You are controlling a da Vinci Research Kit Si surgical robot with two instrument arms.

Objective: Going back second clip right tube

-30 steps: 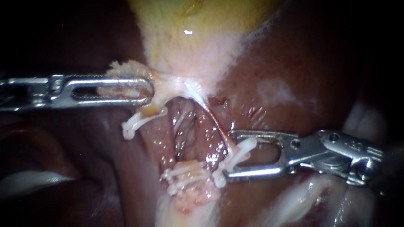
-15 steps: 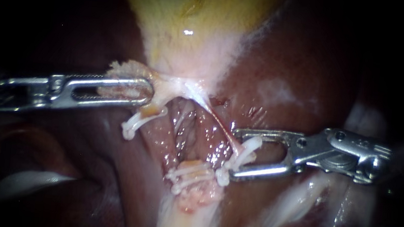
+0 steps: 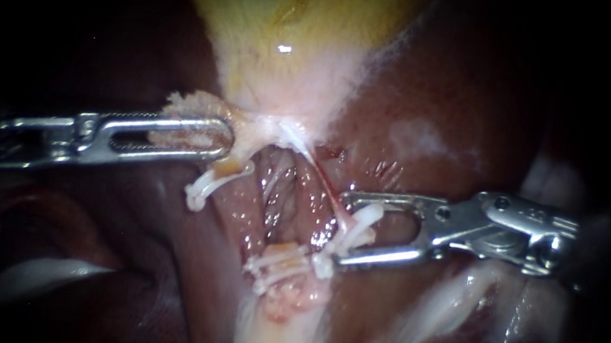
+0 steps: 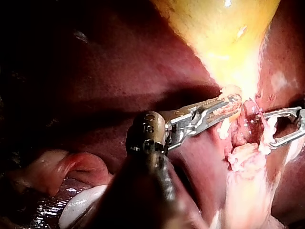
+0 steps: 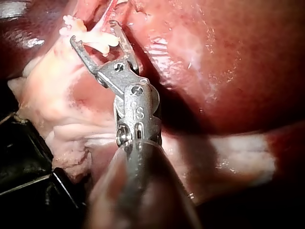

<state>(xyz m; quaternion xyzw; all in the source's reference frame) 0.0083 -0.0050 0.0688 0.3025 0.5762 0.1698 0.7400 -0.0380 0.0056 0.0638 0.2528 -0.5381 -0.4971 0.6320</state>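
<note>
Because the white clip (image 3: 358, 227) sits across the right tube (image 3: 319, 169), slanting down toward the lower clips (image 3: 278, 266), it lies squarely in the gap of my right instrument (image 3: 341, 229), whose jaws stand wide apart around it and, as far as I can judge, do not pinch it. The way out is probably straight back along that instrument's shaft, toward the view's right, away from the tube. My left instrument (image 3: 223, 137), well apart, has its jaws closed on a fringe of tissue (image 3: 191, 101) at the gallbladder (image 3: 289, 35) neck, beside dark liver (image 3: 440, 95).
</note>
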